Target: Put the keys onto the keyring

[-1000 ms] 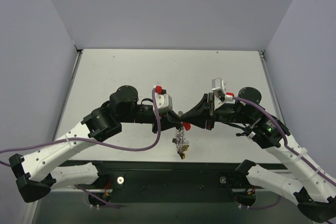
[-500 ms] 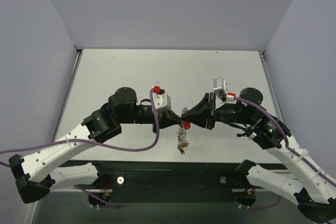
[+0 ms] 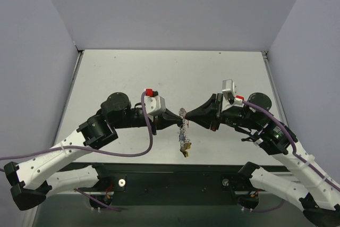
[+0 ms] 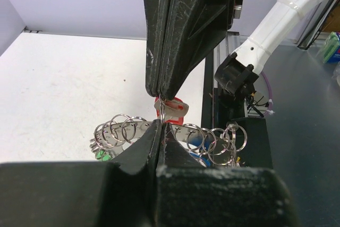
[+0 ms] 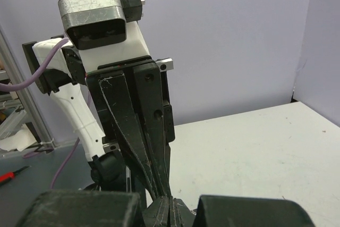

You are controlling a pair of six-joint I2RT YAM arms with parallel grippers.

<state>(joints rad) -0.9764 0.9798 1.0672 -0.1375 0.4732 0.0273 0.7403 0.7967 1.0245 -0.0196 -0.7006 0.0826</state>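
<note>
Both grippers meet tip to tip above the table's front middle. My left gripper is shut on the keyring, a silvery hoop with many small rings that hangs below the tips, its gold-yellow tag lowest. In the left wrist view my left gripper pinches the keyring at its rim. My right gripper comes in from above in that view and is shut on a red key. A blue key and a green key hang on the hoop. In the right wrist view my right gripper is shut and touches the left fingers.
The white table is walled at the left, back and right. Its dark front edge lies just under the hanging keyring. The two arms span the front half of the table.
Both wrists have drawn slightly apart, the left one leftwards and the right one rightwards. The keyring now hangs straighter under the tips, and the red key barely shows from above.
</note>
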